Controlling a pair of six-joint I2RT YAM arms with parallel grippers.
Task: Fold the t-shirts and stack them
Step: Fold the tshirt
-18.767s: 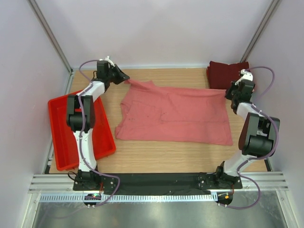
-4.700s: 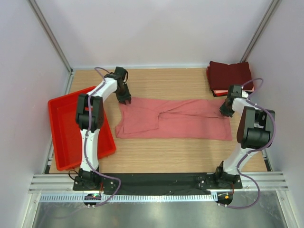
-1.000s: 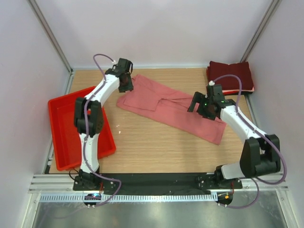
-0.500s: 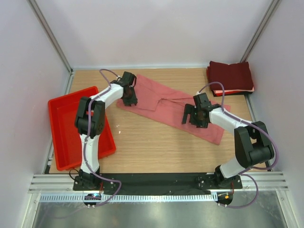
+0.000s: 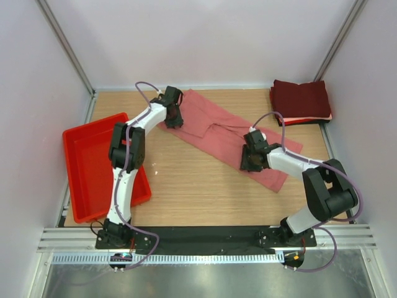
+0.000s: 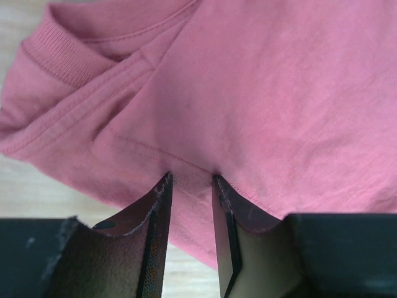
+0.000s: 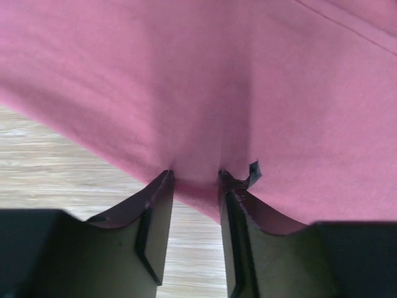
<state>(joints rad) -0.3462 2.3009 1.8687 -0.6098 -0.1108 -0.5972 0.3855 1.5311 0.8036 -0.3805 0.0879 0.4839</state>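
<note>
step: crosswise fold of salmon-pink t-shirt, a diagonal strip mid-counter
left gripper: part open, pressing on collar-end hem
right gripper: part open, pressing by near edge
next: probably keep sliding the shirt round on the table

The t-shirt is salmon-pink, the folded stack dark maroon, the tray red.

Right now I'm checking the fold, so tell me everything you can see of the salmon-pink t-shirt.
The salmon-pink t-shirt is soft knit cloth with a ribbed collar, folded into a long band lying diagonally on the wooden table. The left hand presses on its far end near the collar; the right hand presses by its near edge.
</note>
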